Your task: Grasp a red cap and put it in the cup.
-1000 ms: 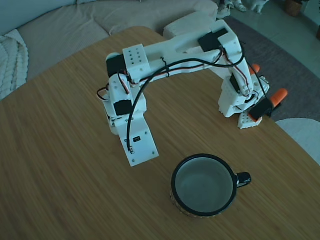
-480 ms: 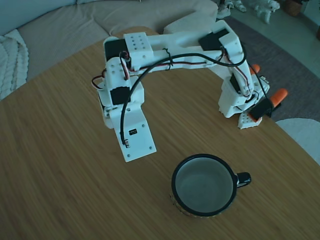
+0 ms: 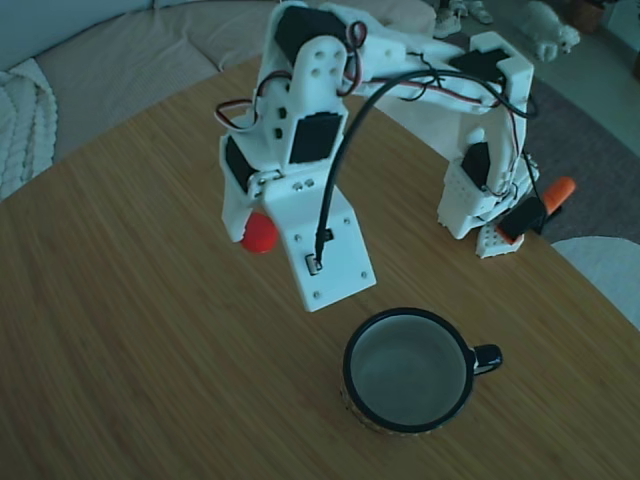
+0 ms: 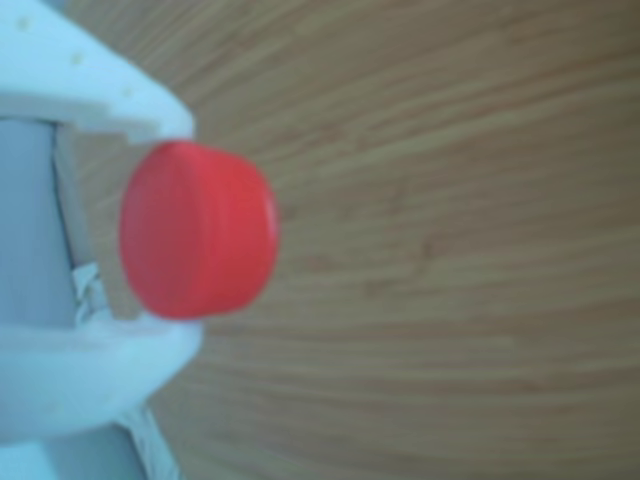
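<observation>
Wooden table point(image 3: 120, 330) fills most of the fixed view, with a sofa point(image 3: 120, 50) behind it at 11 o'clock. On it stands the white arm point(image 3: 400, 80), and the cup point(image 3: 408, 370) sits at about 5 o'clock from the middle of the picture, upright; its pale inside holds nothing. The cap point(image 3: 259, 233) shows only as a small red spot under the arm, at 10 o'clock from the cup and apart from it. The other view shows more: the gripper point(image 4: 160, 215) is clamped on the cap point(image 4: 200, 230), one white finger point(image 4: 110, 85) above it and one below, over bare wood. No writing can be read.
</observation>
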Action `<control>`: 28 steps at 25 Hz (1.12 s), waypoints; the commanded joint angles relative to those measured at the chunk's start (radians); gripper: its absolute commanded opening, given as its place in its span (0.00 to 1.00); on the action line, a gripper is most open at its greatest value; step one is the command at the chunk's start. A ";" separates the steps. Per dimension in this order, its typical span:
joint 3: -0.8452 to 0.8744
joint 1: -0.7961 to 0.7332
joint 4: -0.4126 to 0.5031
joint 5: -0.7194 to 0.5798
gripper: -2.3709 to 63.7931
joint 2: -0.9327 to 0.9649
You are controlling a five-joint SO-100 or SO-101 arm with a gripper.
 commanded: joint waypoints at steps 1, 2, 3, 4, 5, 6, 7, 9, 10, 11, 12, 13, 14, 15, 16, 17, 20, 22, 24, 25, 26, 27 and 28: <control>-0.052 -0.025 0.044 0.005 0.04 0.118; -0.052 -0.032 0.048 0.005 0.04 0.132; -0.052 -0.038 0.057 0.005 0.04 0.144; -0.051 -0.048 0.063 0.005 0.04 0.160; -0.051 -0.061 0.072 0.005 0.04 0.178; -0.049 -0.077 0.074 0.005 0.04 0.201; -0.044 -0.091 0.074 0.005 0.04 0.227; -0.017 -0.123 0.074 0.005 0.04 0.278; 0.003 -0.140 0.074 0.005 0.04 0.299; 0.023 -0.156 0.074 0.005 0.04 0.321; 0.044 -0.172 0.074 0.005 0.04 0.341; 0.069 -0.186 0.074 0.005 0.04 0.360; 0.098 -0.198 0.074 0.005 0.04 0.380; 0.130 -0.209 0.074 0.005 0.04 0.402; 0.160 -0.219 0.074 0.005 0.04 0.423; 0.189 -0.232 0.074 0.005 0.04 0.445; 0.273 -0.250 0.069 0.005 0.04 0.517; 0.330 -0.256 0.067 0.005 0.04 0.566; 0.380 -0.261 0.067 0.005 0.04 0.615; 0.407 -0.265 0.067 0.005 0.04 0.641; 0.431 -0.265 0.067 0.003 0.04 0.667; 0.456 -0.265 0.067 -0.002 0.04 0.693; 0.480 -0.265 0.067 -0.003 0.04 0.716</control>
